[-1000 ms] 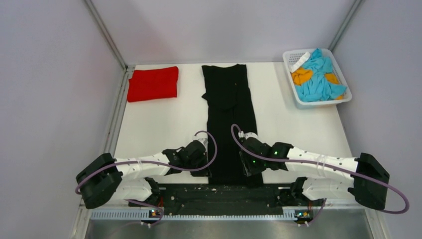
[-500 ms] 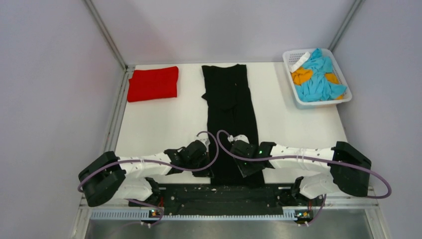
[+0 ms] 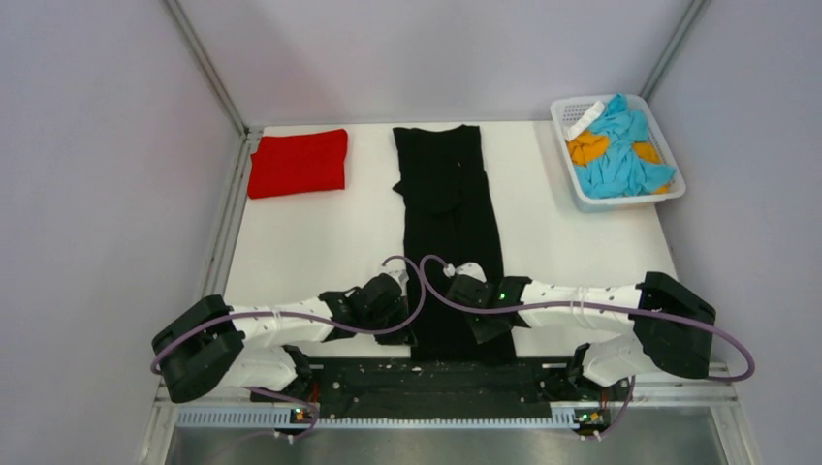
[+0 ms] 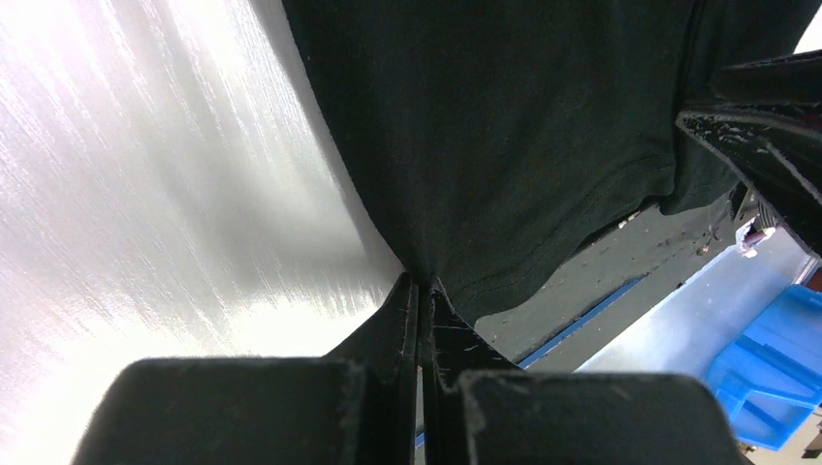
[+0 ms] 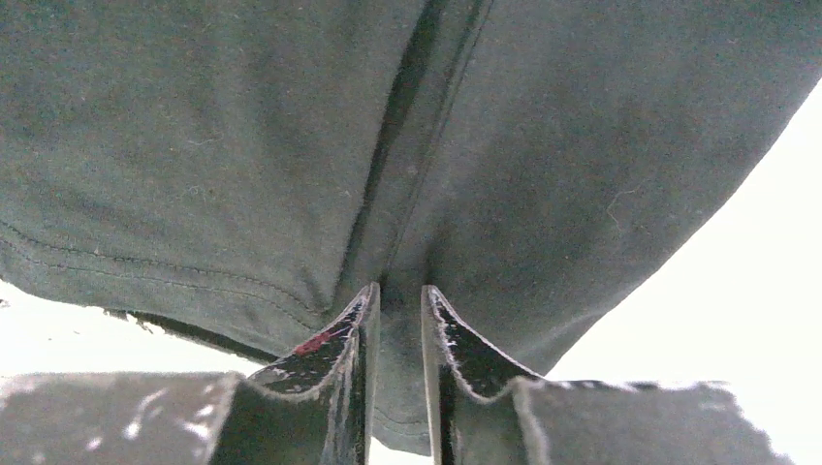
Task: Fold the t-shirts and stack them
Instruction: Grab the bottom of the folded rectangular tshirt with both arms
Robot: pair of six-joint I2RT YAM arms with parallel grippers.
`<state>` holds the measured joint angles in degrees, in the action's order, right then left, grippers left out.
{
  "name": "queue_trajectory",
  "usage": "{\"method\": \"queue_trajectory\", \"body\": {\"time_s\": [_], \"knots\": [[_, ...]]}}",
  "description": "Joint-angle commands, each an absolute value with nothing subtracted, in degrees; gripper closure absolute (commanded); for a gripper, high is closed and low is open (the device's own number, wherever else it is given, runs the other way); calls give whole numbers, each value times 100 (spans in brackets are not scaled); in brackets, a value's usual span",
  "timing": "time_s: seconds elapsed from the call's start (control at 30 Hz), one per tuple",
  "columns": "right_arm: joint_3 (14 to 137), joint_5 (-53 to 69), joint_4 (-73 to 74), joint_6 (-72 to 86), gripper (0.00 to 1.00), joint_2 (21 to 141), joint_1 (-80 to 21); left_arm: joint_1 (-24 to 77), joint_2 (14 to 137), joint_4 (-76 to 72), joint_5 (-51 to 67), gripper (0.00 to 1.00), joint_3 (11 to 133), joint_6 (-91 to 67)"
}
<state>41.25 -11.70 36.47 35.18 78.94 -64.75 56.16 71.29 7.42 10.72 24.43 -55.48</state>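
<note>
The black t-shirt (image 3: 449, 223) lies folded into a long narrow strip down the middle of the table, its hem at the near edge. My left gripper (image 3: 405, 327) is shut on the hem's left corner; in the left wrist view (image 4: 422, 283) the jaws pinch the black cloth (image 4: 504, 145). My right gripper (image 3: 482, 329) is closing on the hem's right side; in the right wrist view (image 5: 399, 295) a fold of the black cloth (image 5: 291, 145) sits between its jaws. The red t-shirt (image 3: 298, 162) lies folded at the far left.
A white lattice basket (image 3: 578, 197) with blue and orange cloth stands at the far right corner. A black strip (image 3: 446, 378) runs along the table's near edge between the arm bases. Metal posts stand at the far corners.
My right arm has lowered its gripper a little over the near right part of the black t-shirt. My left gripper has stayed at the hem's left corner.
</note>
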Motion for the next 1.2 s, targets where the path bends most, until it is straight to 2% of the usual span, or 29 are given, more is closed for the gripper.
{"method": "queue_trajectory", "body": {"time_s": [0.0,0.13,0.2,0.43,0.67,0.97,1.0,1.07,1.17], "knots": [[4166,-1425,3794,3685,81,7777,-6558,5662,7115,998,891,100,2259,-5502],[4216,-1535,3999,3740,91,7577,-6559,5667,7101,1033,870,100,2266,-5483],[4227,-1626,4094,3791,100,7509,-6560,5659,7100,1028,863,100,2274,-5484],[4271,-1616,3969,3966,100,7051,-6563,5668,7136,1021,897,100,2294,-5459],[4188,-885,3070,4022,100,6535,-6558,5676,7117,1002,975,100,2294,-5423],[4112,-757,2778,4109,100,6998,-6557,5702,6971,1098,983,100,2256,-5427],[4121,-683,2784,4071,96,7081,-6559,5703,6951,1123,972,100,2259,-5431],[4129,-550,2784,4005,77,7193,-6557,5712,6918,1142,958,100,2254,-5432],[4153,-457,2772,3870,57,7179,-6560,5712,6896,1167,940,100,2259,-5439]]}}
